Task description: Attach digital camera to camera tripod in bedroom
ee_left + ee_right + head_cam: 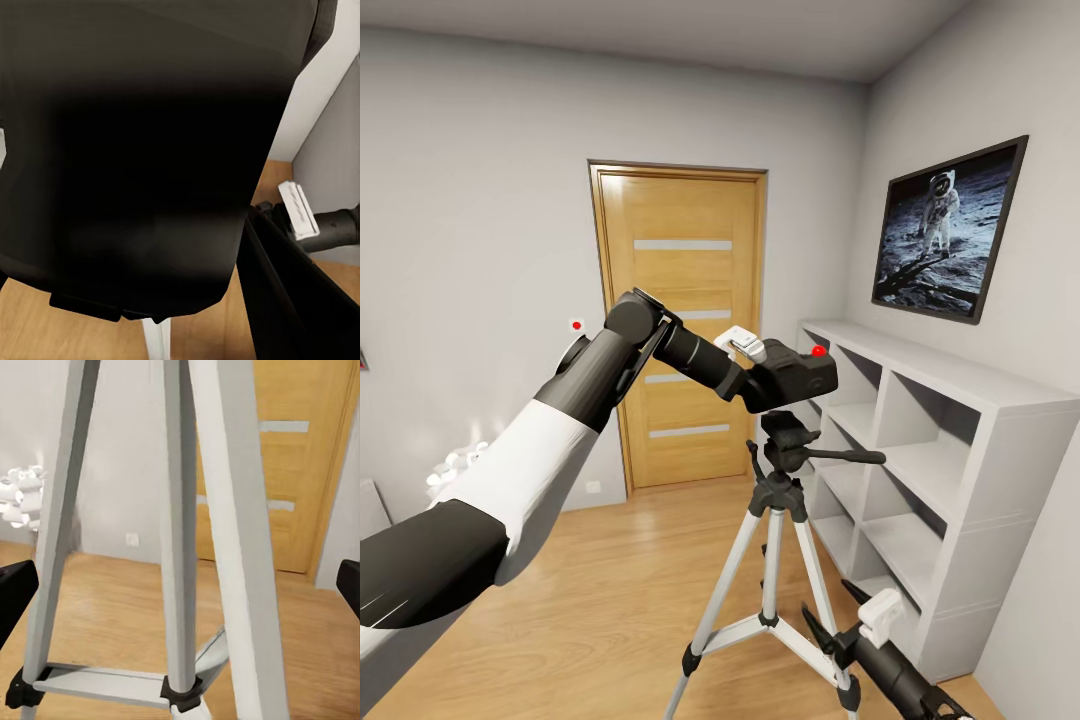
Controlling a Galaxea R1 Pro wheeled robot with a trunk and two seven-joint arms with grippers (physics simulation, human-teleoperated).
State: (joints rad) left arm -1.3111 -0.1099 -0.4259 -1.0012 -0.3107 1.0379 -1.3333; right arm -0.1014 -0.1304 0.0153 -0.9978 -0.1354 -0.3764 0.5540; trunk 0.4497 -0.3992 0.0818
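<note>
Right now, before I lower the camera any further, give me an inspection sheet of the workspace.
Surface: light wood plank floor; tripod stands on it.
Job's things: digital camera held just above the camera tripod head; contact cannot be told.
Clutter: nothing seen near the tripod feet.
Grippers: left gripper shut on the camera; right gripper low beside the tripod legs, fingers apart.
Cables: nothing seen.
Surroundings: oak door, white cube shelf, astronaut poster.
</note>
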